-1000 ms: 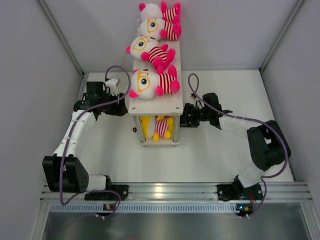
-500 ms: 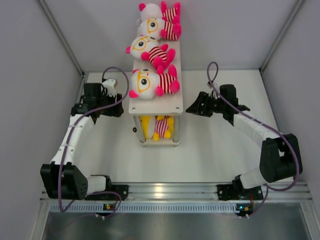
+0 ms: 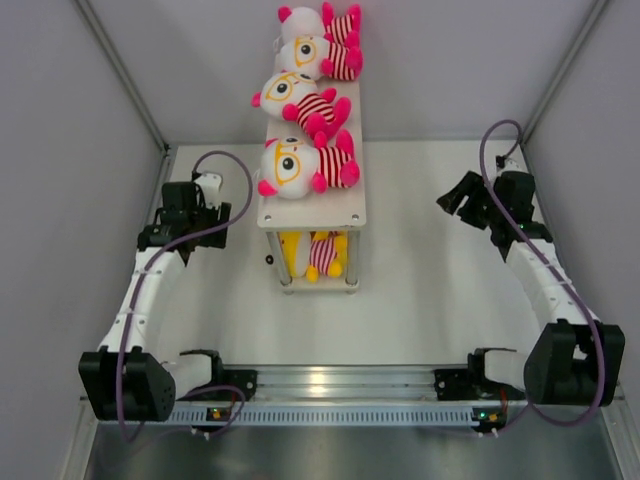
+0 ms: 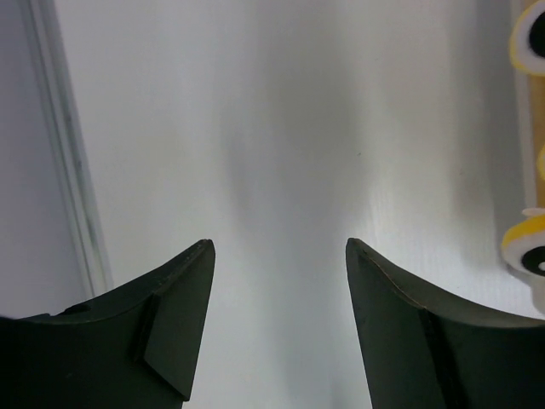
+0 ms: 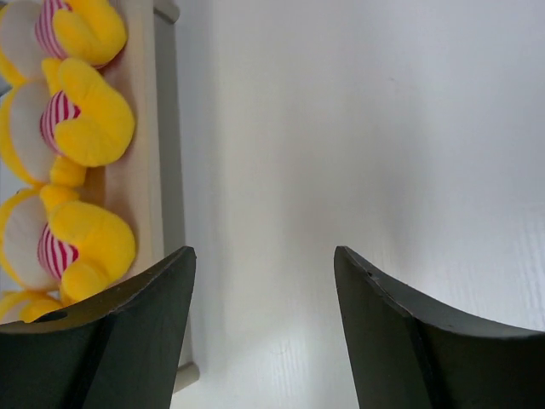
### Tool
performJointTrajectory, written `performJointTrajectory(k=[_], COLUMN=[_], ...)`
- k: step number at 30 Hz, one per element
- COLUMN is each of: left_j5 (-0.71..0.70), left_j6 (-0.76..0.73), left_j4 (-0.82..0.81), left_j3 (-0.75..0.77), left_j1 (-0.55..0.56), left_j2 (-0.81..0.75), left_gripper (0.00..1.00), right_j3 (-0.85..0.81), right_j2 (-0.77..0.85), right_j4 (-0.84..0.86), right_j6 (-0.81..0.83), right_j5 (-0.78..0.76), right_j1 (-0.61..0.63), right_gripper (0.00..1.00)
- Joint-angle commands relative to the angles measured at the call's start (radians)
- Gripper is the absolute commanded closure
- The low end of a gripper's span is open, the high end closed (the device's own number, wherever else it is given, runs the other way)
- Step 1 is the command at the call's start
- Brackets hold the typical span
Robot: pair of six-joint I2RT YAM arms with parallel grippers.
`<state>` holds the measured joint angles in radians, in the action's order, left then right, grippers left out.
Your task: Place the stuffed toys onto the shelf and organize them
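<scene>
The shelf [image 3: 335,207] stands mid-table, running away from me. Four white-headed stuffed toys lie on its top board, in a row from near [image 3: 292,165] to far [image 3: 305,48]. Yellow stuffed toys [image 3: 312,254] lie on the lower tier; they also show in the right wrist view [image 5: 85,128], and the edges of some show in the left wrist view [image 4: 528,243]. My left gripper [image 3: 200,212] [image 4: 279,256] is open and empty, left of the shelf. My right gripper [image 3: 455,197] [image 5: 264,260] is open and empty, well right of the shelf.
Grey walls close in the table on the left, right and back. A metal rail [image 3: 330,380] runs along the near edge by the arm bases. A wall strip [image 4: 64,153] shows left of my left gripper.
Both arms have drawn back from the shelf. My right gripper swung far out to the right and away from me. My left gripper moved a little left. The toys have not moved.
</scene>
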<state>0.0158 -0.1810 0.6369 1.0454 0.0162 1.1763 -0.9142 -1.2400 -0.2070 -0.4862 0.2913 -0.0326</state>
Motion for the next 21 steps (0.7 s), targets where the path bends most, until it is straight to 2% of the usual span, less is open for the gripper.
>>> performJointTrajectory(k=[1,5,9,21], left_j5=[-0.134,-0.117,0.030,0.115], left_j6=[-0.067,-0.072,-0.060,-0.081], left_j4=[-0.011,-0.014,-0.014,-0.014], left_j3=[-0.056,-0.114,-0.165,-0.246], left_j1=[-0.010,-0.087,-0.174,-0.231], left_j2=[-0.049,-0.084,-0.136,-0.208], left_gripper=[0.31,0.30,0.30,0.30], right_j3=[0.024,0.052,0.113,0.184], right_j2=[0.063,0.106,0.160,0.226], right_j4=[0.018,0.053,0.125,0.193], right_j6=[0.023,0.014,-0.011,-0.029], right_j5=[-0.145,-0.231,-0.274,-0.262], right_j1=[-0.018,-0.027,-0.035,-0.036], right_gripper=[0.33,0.33,0.33,0.33])
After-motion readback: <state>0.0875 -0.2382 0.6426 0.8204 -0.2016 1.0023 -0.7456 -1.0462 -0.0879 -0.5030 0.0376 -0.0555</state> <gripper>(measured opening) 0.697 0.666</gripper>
